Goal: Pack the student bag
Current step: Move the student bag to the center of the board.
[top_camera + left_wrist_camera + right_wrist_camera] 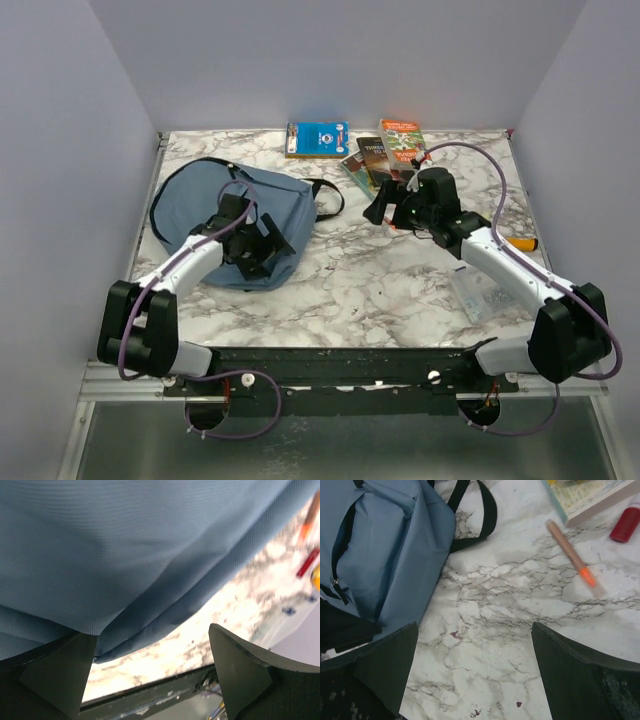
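The student bag [235, 215] is a dusty-blue fabric backpack with black straps, lying flat on the left of the marble table. My left gripper [256, 250] hovers over the bag's near right part. In the left wrist view its jaws [150, 675] are open and hold nothing, with the blue fabric [125, 555] close above them, its edge by the left finger. My right gripper [384, 208] is open and empty over bare marble right of the bag. In the right wrist view [475, 675] the bag [385, 555] and its black strap [487, 515] lie to the left.
Several books lie at the back: a blue one [317, 139], brown ones [368, 160], an orange-green one [402, 140]. A pen with an orange tip [570, 555] and a red item [625, 525] lie near a book corner [590, 500]. A clear pouch [478, 290] and an orange marker [520, 243] lie at right.
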`<control>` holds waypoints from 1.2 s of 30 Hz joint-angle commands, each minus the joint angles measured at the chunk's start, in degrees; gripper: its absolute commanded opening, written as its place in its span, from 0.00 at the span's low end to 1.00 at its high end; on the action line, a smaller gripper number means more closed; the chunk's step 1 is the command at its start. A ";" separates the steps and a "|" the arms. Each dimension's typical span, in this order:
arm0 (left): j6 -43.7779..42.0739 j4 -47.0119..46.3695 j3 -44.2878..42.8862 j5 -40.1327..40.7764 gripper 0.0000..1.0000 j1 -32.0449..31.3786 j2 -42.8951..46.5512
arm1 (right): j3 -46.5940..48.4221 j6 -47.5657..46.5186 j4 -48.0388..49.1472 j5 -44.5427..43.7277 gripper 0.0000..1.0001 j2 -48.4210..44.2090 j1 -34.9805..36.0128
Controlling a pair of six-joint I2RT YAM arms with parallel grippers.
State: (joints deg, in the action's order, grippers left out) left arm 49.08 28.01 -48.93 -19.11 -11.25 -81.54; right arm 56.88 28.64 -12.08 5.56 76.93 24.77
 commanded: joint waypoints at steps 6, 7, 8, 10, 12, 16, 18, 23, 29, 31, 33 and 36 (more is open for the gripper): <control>2.47 -6.42 5.52 -2.57 0.97 -12.13 19.07 | -6.35 7.47 10.62 11.47 1.00 4.78 0.30; 0.06 -5.86 4.46 -2.39 0.98 -12.06 20.87 | -6.89 7.99 11.40 11.96 1.00 4.96 0.41; -2.36 -4.93 2.85 -1.81 0.98 -12.00 22.18 | -7.40 8.53 11.54 12.34 1.00 5.21 0.59; -8.00 -0.33 -1.72 1.38 0.98 -11.56 23.10 | -8.26 9.41 13.46 12.94 1.00 5.87 0.86; -13.31 4.23 -6.36 4.84 0.98 -9.74 22.57 | -9.16 10.13 14.60 13.65 1.00 6.64 1.28; -18.84 13.28 -15.25 14.93 0.98 -1.55 17.16 | -11.10 12.07 16.41 14.39 1.00 8.08 2.75; -17.10 14.57 -16.68 15.84 0.98 5.30 14.58 | -12.17 13.33 17.35 14.60 1.00 8.36 3.62; -12.57 9.25 -17.49 7.97 0.98 18.40 7.74 | -14.37 16.61 21.53 14.79 1.00 8.27 6.14; -14.58 9.78 -26.86 8.46 0.98 23.28 -3.57 | -14.22 19.77 25.48 15.85 1.00 11.96 9.18; -15.41 10.35 -28.22 7.10 0.98 24.37 -6.83 | -13.16 20.07 25.91 15.20 0.99 13.83 10.77; -16.20 10.27 -27.68 3.93 0.98 24.42 -9.31 | -11.70 20.18 25.97 13.58 0.99 15.93 12.61; -14.29 7.19 -22.15 -2.57 0.98 24.06 -10.44 | -9.15 20.23 25.38 9.57 0.98 19.23 15.65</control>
State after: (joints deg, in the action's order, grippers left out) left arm 34.48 36.47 -75.81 -12.58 12.91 -90.08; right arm 44.07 47.99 11.62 19.38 92.60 37.21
